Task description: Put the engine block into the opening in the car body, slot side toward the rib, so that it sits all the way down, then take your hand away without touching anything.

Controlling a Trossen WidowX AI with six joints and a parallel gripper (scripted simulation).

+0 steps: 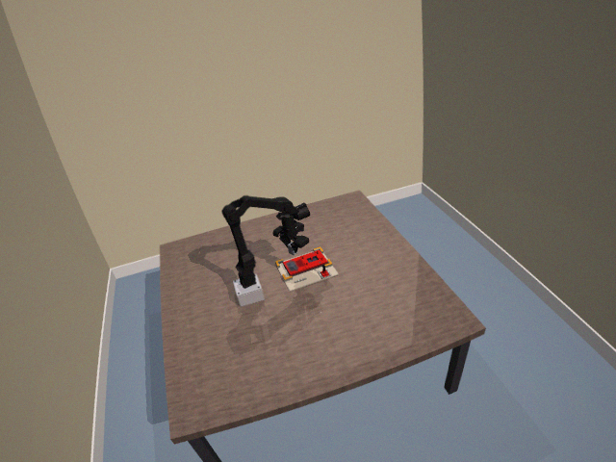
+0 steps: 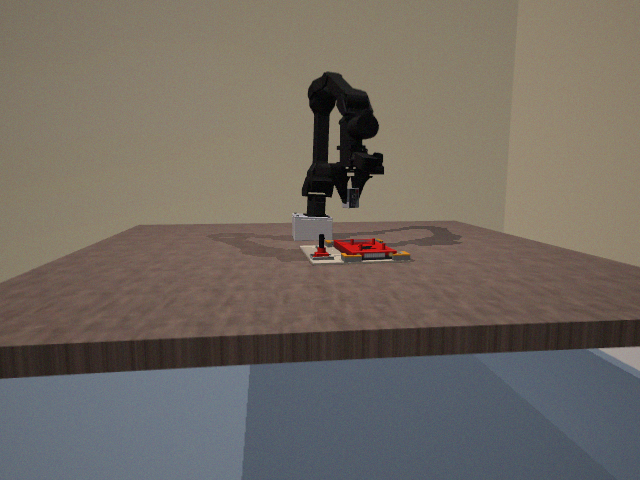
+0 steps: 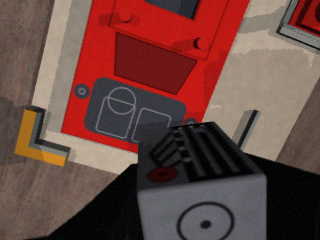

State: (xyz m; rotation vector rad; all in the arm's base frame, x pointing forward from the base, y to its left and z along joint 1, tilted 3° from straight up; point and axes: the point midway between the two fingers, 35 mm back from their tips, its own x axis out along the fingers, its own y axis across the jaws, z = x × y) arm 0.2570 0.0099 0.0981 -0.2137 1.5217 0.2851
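My gripper [image 1: 292, 243] [image 2: 353, 198] [image 3: 183, 167] is shut on the engine block [image 3: 200, 175], a grey block with dark ribs on top, a red dot and a circle mark on its side. It hangs in the air above the near end of the red car body [image 1: 304, 262] [image 2: 364, 246] [image 3: 100, 55]. The body lies flat on a beige base plate [image 1: 308, 281] [image 2: 317, 258] [image 3: 260, 75]. In the wrist view the body shows a dark red recess [image 3: 152, 62] and a dark grey panel with outlined shapes [image 3: 115, 112]. The block is well clear of the body.
Orange corner brackets [image 3: 30, 142] [image 2: 402, 254] hold the body on the plate. A small red-and-black upright part [image 1: 324, 272] [image 2: 321, 246] stands on the plate beside the body. The arm's white base [image 1: 247, 292] [image 2: 311, 227] stands on the brown table.
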